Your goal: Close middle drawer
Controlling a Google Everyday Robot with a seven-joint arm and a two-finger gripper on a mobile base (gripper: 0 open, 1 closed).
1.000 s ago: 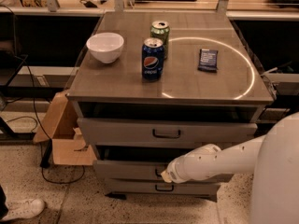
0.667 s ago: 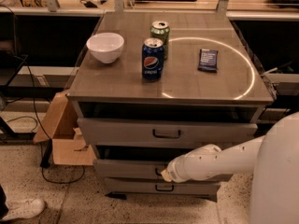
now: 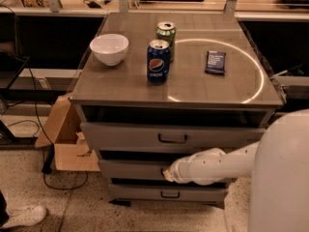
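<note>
The middle drawer (image 3: 130,170) is the low grey front panel between a taller top drawer front (image 3: 125,136) and a narrower bottom drawer front (image 3: 140,192). It stands a little out, with a dark gap above it. My gripper (image 3: 168,173) is at the end of my white arm (image 3: 217,165), which reaches in from the right. The gripper is against the centre of the middle drawer's front and covers its handle. The tray inside the drawer is hidden.
On the cabinet top (image 3: 193,88) stand a white bowl (image 3: 109,48), a blue Pepsi can (image 3: 158,61), a green can (image 3: 166,35) and a dark snack packet (image 3: 215,62). An open cardboard box (image 3: 67,139) sits on the floor at the left. My white body (image 3: 282,178) fills the lower right.
</note>
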